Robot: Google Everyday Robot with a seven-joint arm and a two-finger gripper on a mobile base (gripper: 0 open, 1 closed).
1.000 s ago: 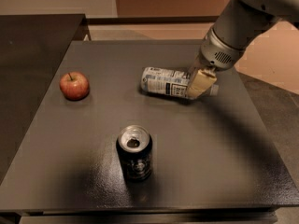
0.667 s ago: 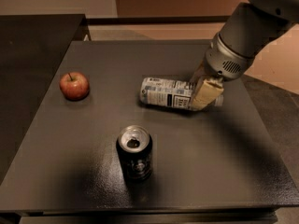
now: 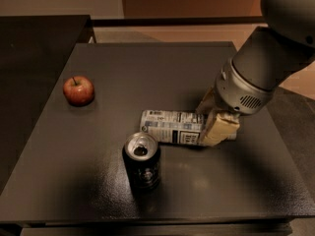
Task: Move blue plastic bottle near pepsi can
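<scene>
On the dark table point(image 3: 246, 191) the bottle point(image 3: 170, 127) is laid on its side, long axis across the view. Its end farther from the can point(image 3: 141, 163) is clamped in the gripper point(image 3: 212, 124). The can is stood upright just in front of the bottle's free end, so little travel is judged to remain.

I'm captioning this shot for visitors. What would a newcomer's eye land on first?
The big grey arm at the right, its gripper closed on the right end of the blue plastic bottle lying on its side mid-table. Just in front stands the opened pepsi can; a red apple sits alone at the left of the dark table.
</scene>
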